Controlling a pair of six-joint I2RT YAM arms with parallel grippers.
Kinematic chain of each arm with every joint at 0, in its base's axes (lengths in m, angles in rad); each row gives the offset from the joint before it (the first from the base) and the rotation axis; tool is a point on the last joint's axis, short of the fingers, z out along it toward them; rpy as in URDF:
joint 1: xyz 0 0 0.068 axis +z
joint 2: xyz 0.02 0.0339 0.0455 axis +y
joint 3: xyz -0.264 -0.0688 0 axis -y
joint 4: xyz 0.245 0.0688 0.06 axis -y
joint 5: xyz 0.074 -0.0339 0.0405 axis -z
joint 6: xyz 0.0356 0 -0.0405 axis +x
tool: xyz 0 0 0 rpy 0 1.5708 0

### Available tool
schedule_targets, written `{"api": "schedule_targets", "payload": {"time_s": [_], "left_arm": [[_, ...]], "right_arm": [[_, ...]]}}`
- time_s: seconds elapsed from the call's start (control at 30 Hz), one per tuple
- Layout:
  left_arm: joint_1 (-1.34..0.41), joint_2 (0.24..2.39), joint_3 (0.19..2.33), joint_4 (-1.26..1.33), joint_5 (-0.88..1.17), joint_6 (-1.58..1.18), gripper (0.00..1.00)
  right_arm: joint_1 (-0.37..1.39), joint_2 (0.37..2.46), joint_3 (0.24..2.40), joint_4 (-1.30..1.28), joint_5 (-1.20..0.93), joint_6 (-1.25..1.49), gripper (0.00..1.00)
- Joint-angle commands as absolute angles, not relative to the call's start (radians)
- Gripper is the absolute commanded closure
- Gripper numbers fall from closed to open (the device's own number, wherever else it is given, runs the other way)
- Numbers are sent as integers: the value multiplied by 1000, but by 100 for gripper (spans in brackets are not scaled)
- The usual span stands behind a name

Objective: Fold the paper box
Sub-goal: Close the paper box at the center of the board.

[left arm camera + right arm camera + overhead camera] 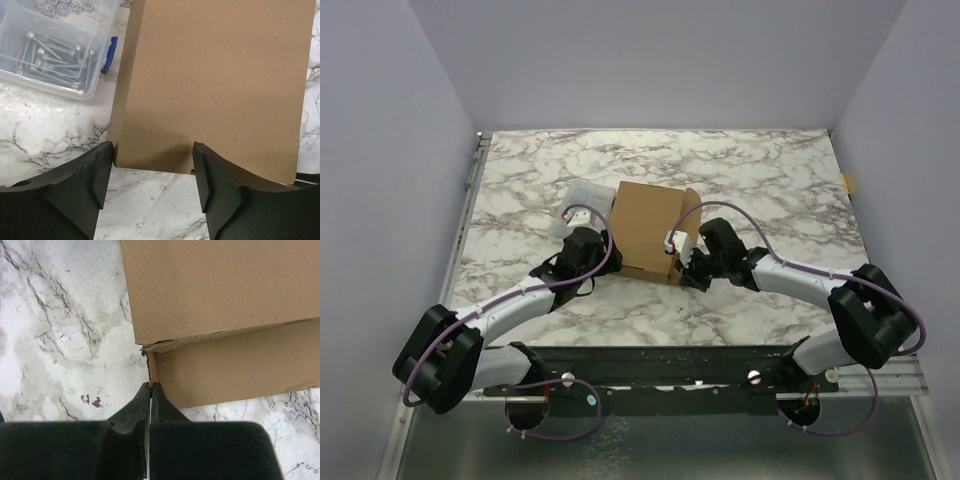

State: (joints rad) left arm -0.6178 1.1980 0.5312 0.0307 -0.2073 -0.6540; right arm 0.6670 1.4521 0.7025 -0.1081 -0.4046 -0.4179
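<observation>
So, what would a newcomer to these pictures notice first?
A plain brown cardboard box lies in the middle of the white marble table, both arms reaching to it. The left gripper stands open at its near edge; the right gripper, shut, points at one corner. A clear plastic case of bolts sits beside it.

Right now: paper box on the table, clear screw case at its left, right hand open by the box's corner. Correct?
No. The right hand is shut, fingers pressed together by the paper box corner, as the right wrist view shows. The rest stands: box on the table, clear screw case at its left.
</observation>
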Motion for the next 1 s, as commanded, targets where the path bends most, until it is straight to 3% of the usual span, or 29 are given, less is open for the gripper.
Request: {"api": "schedule_targets", "payload": {"time_s": [0.0, 0.97], "left_arm": [[-617, 1226, 525, 84, -109, -661, 31], [-615, 1332, 598, 93, -17, -585, 35]], "right_arm": [[665, 1476, 725, -120, -376, -399, 100], [669, 1449, 809, -135, -410, -445, 100]]}}
